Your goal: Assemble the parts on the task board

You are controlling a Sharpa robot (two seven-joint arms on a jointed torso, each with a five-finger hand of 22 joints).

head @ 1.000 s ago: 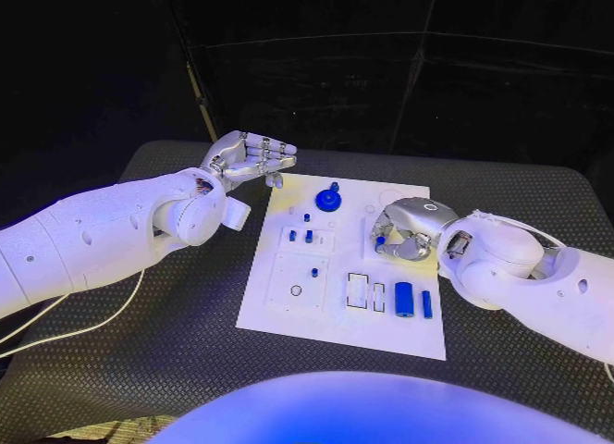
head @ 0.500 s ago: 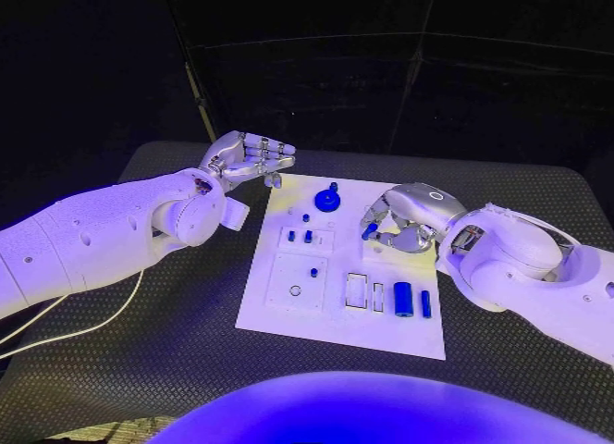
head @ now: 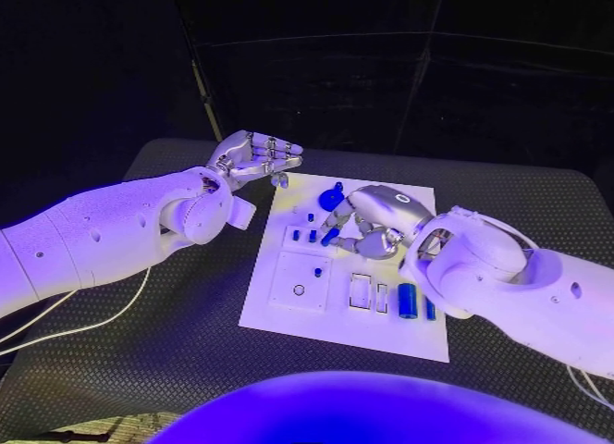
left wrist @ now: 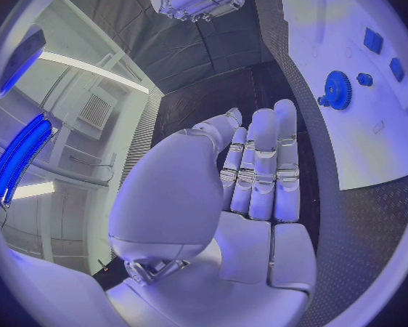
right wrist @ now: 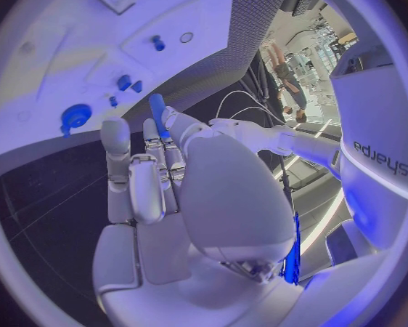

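White rectangular task board (head: 288, 310) lies mid-worktop (head: 147, 342), carrying a blue toothed gear (head: 331, 198) and small blue pegs (head: 416, 302). Right hand (head: 371, 222) pinches a blue cylindrical part (right wrist: 157, 107) above it. Left hand (head: 254, 157) is curled, holding nothing.

The task board (head: 288, 310) is a white rectangular plate lying flat in the middle of the dark counter (head: 147, 342), its long side running away from the robot. At its far end a round blue gear (head: 331, 198) with a raised knob sits on the plate. Nearer, two small blue pegs (head: 303, 235) stand side by side in a raised white block, and a tiny blue peg (head: 316, 273) stands in the square block below. By the near right edge a blue cylinder (head: 407, 301) lies beside a slimmer blue bar (head: 428, 307), both parallel to the long side. A short blue rod (right wrist: 157, 111) is pinched in the right hand (head: 371, 222), above the plate.
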